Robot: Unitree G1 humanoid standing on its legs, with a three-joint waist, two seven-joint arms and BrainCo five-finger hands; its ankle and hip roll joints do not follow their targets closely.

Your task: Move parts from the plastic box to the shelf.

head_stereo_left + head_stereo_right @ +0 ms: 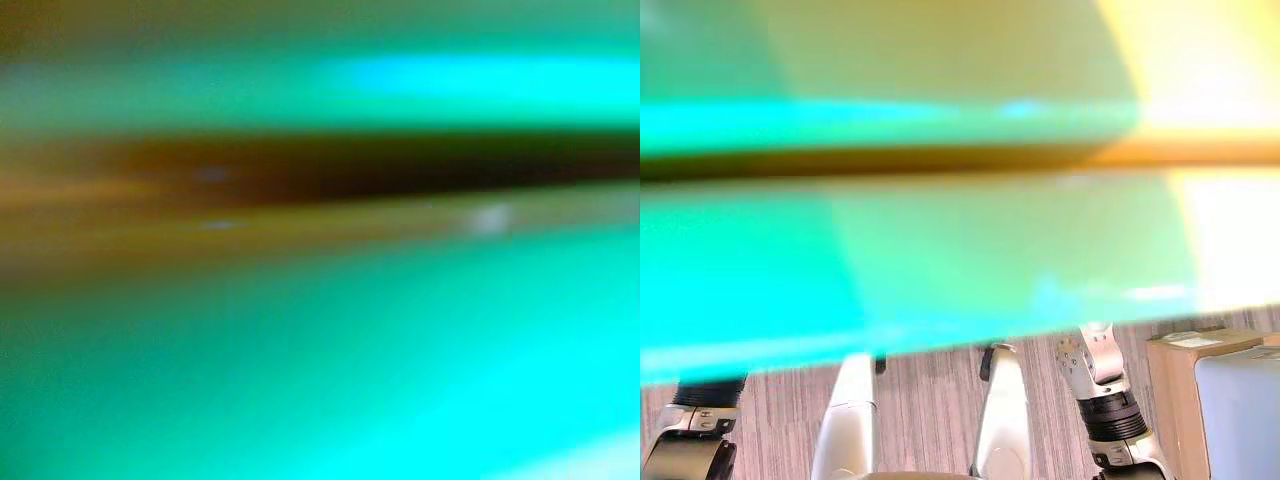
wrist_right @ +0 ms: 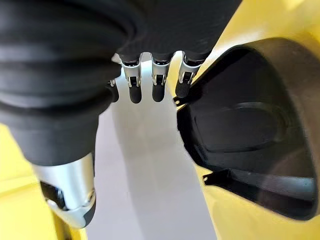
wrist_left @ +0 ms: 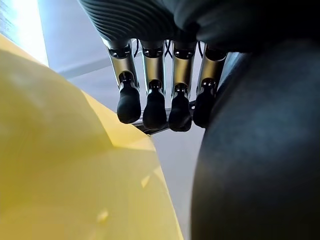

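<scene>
Beside our left hand (image 3: 155, 100), fingers straight and holding nothing, sits a yellow plastic box (image 3: 65, 165) wall. Our right hand (image 2: 150, 80), fingers likewise relaxed, hangs by a black part (image 2: 245, 145) lying in the box. We judge it stiff, light, best gripped at its rim.

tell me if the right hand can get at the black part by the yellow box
Probably yes: the right hand is open, its fingertips close beside the black part against the yellow box, with nothing visible between them.
</scene>
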